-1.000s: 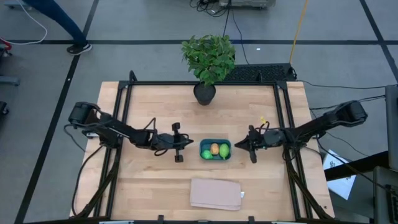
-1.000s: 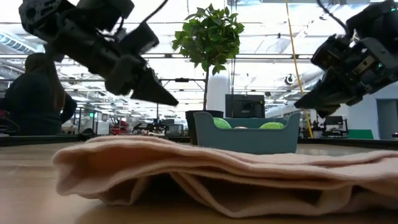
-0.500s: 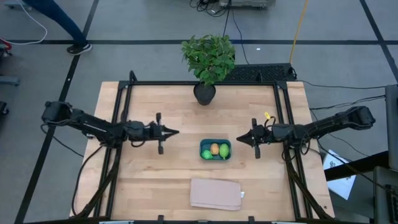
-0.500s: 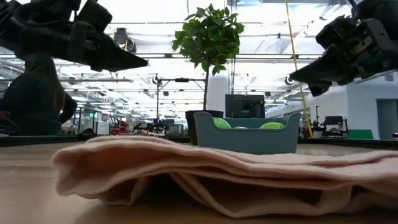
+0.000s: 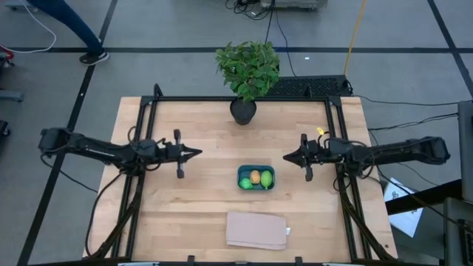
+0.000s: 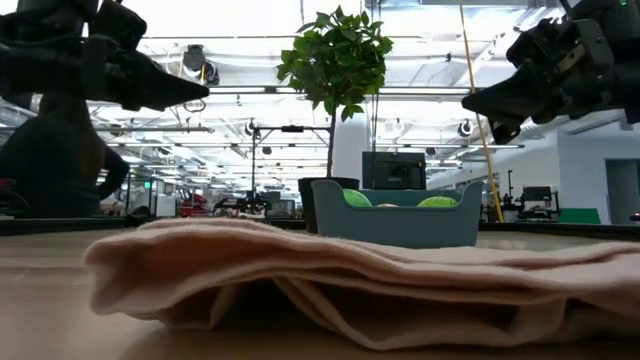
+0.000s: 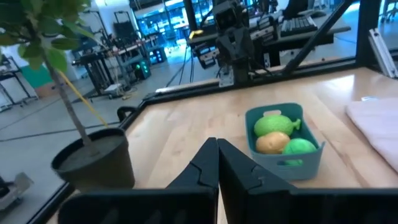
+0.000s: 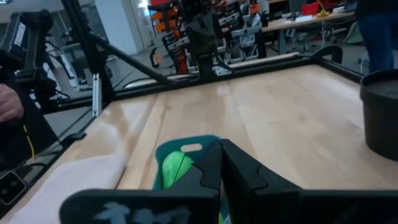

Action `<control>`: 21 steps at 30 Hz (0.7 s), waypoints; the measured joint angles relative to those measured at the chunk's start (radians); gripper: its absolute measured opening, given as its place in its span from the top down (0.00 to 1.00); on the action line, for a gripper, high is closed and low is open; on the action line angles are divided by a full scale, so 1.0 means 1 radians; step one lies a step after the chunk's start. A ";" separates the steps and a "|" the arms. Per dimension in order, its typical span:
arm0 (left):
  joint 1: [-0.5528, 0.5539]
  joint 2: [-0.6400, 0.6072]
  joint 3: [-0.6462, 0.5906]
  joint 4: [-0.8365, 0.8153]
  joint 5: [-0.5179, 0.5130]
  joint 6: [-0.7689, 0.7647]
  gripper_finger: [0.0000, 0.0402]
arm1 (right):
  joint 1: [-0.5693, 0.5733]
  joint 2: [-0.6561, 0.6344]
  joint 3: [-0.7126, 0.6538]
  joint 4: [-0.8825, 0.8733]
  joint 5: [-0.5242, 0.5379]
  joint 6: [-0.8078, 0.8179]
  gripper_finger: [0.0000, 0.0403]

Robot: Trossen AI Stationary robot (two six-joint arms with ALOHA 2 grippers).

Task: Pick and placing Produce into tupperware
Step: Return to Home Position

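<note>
my left gripper (image 5: pixel 196 154) hangs above the bare wood, at about 10 o'clock from the tupperware (image 5: pixel 256 178) and well apart from it. its two fingers are pressed together into one dark point, holding nothing, and that point aims toward 3 o'clock. my right gripper (image 5: pixel 287 158) hangs at about 2 o'clock from the tupperware, nearer to it than the left but still clear of it. its fingers are also pressed together and empty, and it aims toward 9 o'clock, so my two tips face each other across the table (image 5: pixel 192 199).

the tupperware stands flat on the wood a little toward 6 o'clock from the table's middle. all the produce lies inside it: one green piece (image 5: pixel 244 182) at the 9 o'clock end, the orange-tan piece (image 5: pixel 256 176) in the middle, and the other green piece (image 5: pixel 265 182) at the 3 o'clock end. they sit packed close, touching one another.

the potted plant (image 5: pixel 248 70) stands at the 12 o'clock edge of the table. the folded tan cloth (image 5: pixel 256 230) lies at 6 o'clock from the tupperware, near the table edge and apart from it. in the low view the two green tops show just over the tupperware's rim, behind the cloth.
</note>
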 joint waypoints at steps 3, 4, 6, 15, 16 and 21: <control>-0.011 -0.077 0.000 -0.080 -0.029 -0.001 1.00 | 0.000 -0.051 0.000 -0.030 0.004 0.000 1.00; -0.017 -0.101 0.000 -0.096 -0.037 -0.001 1.00 | 0.000 -0.068 0.000 -0.037 0.004 0.000 1.00; -0.030 -0.147 0.000 -0.131 -0.053 0.007 1.00 | 0.000 -0.101 0.000 -0.061 0.005 -0.002 1.00; -0.111 -0.286 -0.001 -0.292 -0.196 0.009 1.00 | 0.001 -0.248 0.000 -0.198 0.035 -0.008 1.00; -0.122 -0.296 -0.001 -0.306 -0.211 0.010 1.00 | 0.001 -0.261 0.000 -0.214 0.036 -0.011 1.00; -0.183 -0.345 -0.001 -0.333 -0.240 0.030 1.00 | 0.003 -0.313 0.000 -0.255 0.036 -0.012 1.00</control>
